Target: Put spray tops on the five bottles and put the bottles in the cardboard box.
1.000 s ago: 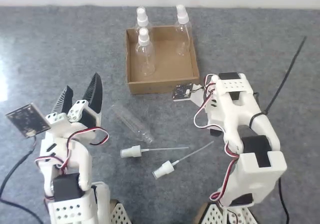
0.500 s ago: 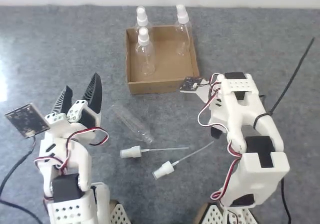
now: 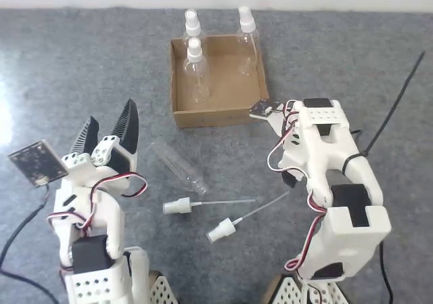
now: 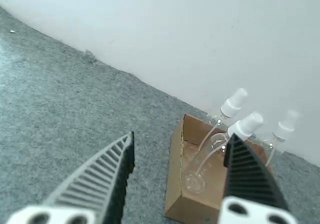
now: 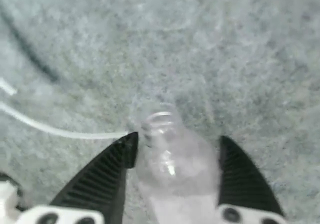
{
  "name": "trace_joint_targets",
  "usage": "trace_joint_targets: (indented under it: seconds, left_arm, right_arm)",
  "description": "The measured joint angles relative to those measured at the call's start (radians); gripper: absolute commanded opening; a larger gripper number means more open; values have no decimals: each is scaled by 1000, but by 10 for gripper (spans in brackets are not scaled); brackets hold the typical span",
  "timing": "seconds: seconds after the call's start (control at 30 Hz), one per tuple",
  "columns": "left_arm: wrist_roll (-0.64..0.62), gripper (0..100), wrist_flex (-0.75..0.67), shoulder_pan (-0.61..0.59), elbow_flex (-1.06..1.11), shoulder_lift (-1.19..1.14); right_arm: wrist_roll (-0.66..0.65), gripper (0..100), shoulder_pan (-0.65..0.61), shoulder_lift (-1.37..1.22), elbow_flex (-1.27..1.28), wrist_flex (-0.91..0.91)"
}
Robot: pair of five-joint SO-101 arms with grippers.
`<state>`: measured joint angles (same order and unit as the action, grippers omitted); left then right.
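Right gripper (image 5: 177, 139) edged far-right this last second, opening around uncapped bottle (image 5: 170, 166), near-right of box (image 3: 216, 118) | left gripper (image 4: 181, 136) agape, idle | tops (image 3: 177, 206) loose, near-centre | capping judged next

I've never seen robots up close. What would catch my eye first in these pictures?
Three capped bottles standing in the cardboard box at the far side draw the eye first. Nearer, one bare bottle and two loose spray tops with long tubes lie on the grey table between the two arms. The right hand is opening around another uncapped bottle, while the left hand is raised and open.
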<state>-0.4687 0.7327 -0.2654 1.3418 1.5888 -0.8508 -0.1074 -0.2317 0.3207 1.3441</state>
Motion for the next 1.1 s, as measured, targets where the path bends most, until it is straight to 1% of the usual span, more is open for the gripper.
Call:
trace_joint_targets:
  seconds: [0.3, 0.5, 0.67, 1.1]
  left_arm:
    - [0, 271, 0, 0, 0, 0]
    - [0, 271, 0, 0, 0, 0]
    - [0, 271, 0, 0, 0, 0]
    - [0, 271, 0, 0, 0, 0]
  right_arm:
    - [-120, 279, -35, 0, 0, 15]
    - [-227, 278, -31, 0, 0, 15]
    - [-281, 278, -17, 0, 0, 15]
    - [-292, 278, 34, 0, 0, 15]
